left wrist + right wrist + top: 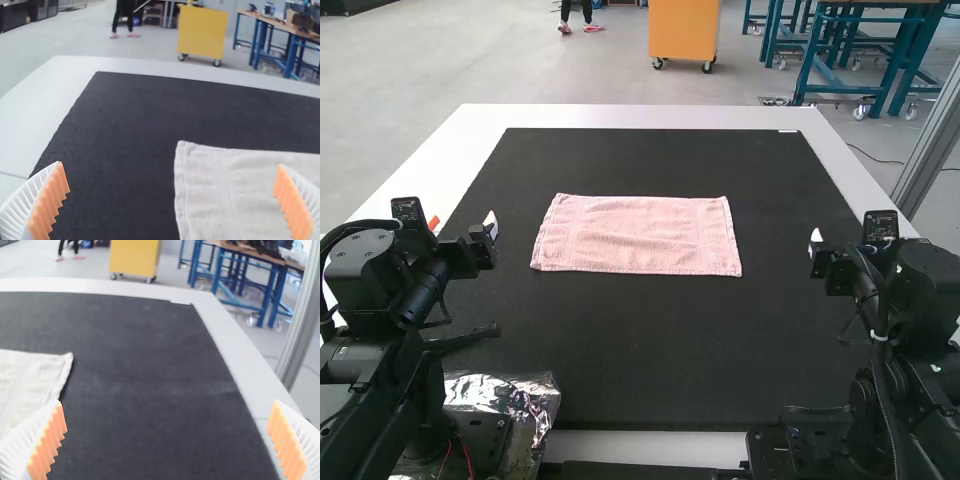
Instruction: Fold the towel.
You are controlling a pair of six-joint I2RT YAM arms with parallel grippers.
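At far L, the white table [630, 116] shows its edge strip, wide along the L side of the black mat [640, 350]. The L gripper [462, 221] is near this mat edge, released: its two fingers stand wide apart, w/ nothing btwn them. In L wrist view, the orange pads [50, 200] face each other. Btwn this gripper and the towel's L edge there is a band of mat, so it has some space for sideways moving.

The pink towel [636, 235] lies flat on the mat, approx. in the middle from L to R, nearer to the far edge than to the near one. Its long sides run L to R, corners are laid out; one cannot tell if it's a single layer or folded once.

R of the towel, a wider band of mat comes, then the R gripper [832, 248], well apart from the cloth. It's also released, fingers wide, nothing held.

Surface: the mat is dark and flat, w/ silver foil [542, 395] at near L, by the L arm's base. Room: a metal post [938, 140] stands beyond the table's R edge.
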